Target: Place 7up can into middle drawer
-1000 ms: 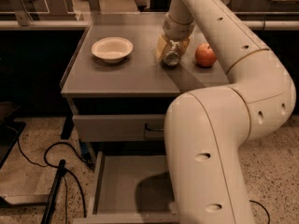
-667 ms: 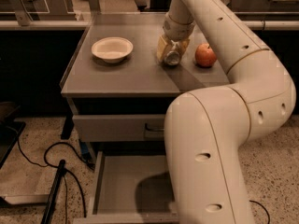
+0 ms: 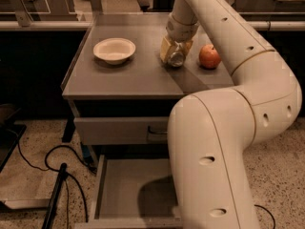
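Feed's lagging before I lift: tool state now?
Tool: down at the can on the cabinet top; grip cannot be told.

claw (image 3: 175,55) between bowl (image 3: 114,50) and apple (image 3: 209,57), arm (image 3: 214,142) overhanging open middle drawer (image 3: 124,185)

A lab-like workroom is indicated: a grey metal desk (image 3: 143,80) with drawers, cables (image 3: 28,162) trailed over speckled floor (image 3: 281,175) left of it. The end effector (image 3: 174,56) is held over the desk.
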`<action>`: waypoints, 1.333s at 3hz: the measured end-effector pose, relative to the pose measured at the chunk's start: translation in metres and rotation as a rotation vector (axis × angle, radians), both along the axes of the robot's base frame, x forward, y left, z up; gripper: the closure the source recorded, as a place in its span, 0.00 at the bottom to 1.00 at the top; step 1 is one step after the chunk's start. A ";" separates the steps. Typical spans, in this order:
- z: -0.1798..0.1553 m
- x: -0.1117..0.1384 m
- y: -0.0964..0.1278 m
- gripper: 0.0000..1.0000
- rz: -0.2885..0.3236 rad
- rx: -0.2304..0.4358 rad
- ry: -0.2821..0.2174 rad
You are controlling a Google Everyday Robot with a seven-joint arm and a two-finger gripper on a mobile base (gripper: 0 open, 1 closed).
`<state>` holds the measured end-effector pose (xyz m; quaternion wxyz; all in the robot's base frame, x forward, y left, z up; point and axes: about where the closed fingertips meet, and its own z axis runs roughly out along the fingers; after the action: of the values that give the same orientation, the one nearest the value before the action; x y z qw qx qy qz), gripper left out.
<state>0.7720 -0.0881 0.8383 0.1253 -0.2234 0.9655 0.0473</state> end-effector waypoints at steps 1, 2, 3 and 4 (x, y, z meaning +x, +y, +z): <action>-0.001 0.004 0.004 1.00 0.005 0.006 -0.012; 0.026 0.003 0.007 1.00 0.047 0.035 -0.071; 0.064 -0.033 0.015 1.00 0.102 0.058 -0.118; 0.063 -0.033 0.015 1.00 0.102 0.058 -0.118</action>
<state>0.7394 -0.0730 0.9018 0.1857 -0.2711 0.9420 0.0684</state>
